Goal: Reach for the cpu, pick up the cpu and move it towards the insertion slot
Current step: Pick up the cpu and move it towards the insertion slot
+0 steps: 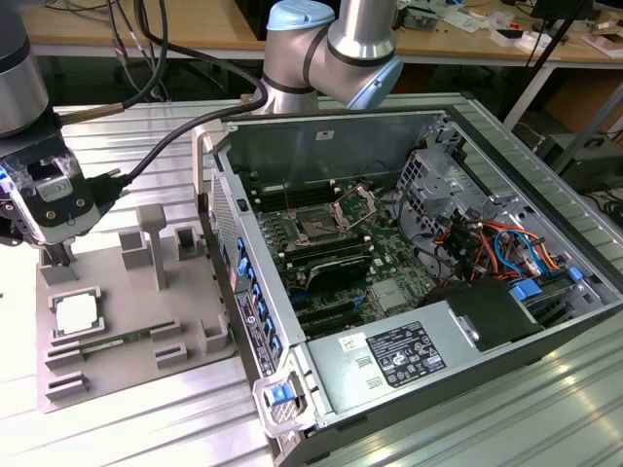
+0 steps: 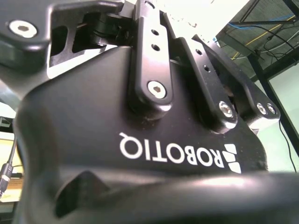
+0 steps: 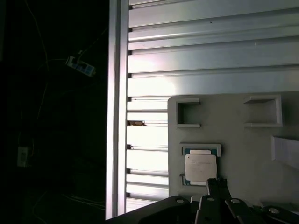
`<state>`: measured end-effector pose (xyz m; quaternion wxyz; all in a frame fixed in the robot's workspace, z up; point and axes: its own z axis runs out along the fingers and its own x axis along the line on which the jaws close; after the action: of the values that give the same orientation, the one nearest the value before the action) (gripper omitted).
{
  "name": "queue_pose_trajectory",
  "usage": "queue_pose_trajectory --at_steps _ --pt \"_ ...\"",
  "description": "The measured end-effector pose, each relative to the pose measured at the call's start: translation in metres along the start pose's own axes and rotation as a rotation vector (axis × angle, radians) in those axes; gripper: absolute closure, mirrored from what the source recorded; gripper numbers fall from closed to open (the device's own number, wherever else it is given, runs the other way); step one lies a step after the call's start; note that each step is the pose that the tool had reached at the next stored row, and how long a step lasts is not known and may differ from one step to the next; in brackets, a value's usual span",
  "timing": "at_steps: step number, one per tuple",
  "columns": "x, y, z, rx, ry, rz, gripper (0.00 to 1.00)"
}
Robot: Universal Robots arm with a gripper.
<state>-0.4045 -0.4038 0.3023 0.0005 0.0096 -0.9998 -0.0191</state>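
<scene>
The claw [image 1: 58, 259] hangs at the exterior view's left, over the far left part of the grey fixture plate [image 1: 109, 284], which lies on the slatted metal counter [image 1: 146, 428]. The claw is together. It holds nothing. The cpu [image 1: 78, 313] lies flat in its square seat on the plate, just on the near side of the claw; in the first wrist view the claw's tip overlaps the edge of the cpu [image 3: 201, 166]. A thin green memory stick [image 1: 122, 340] lies on the plate just beside the cpu, on its near right. Well apart, to the exterior view's right, the insertion slot [image 1: 316, 229] sits on the green motherboard [image 1: 382, 243] inside the open computer case [image 1: 331, 126], its retention bracket raised.
</scene>
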Motion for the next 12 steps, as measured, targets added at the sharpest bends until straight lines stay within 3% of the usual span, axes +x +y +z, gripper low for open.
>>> queue_pose_trajectory --at_steps 12 --pt "0.0000 -0.0001 0.0030 -0.0001 -0.0001 0.000 0.89"
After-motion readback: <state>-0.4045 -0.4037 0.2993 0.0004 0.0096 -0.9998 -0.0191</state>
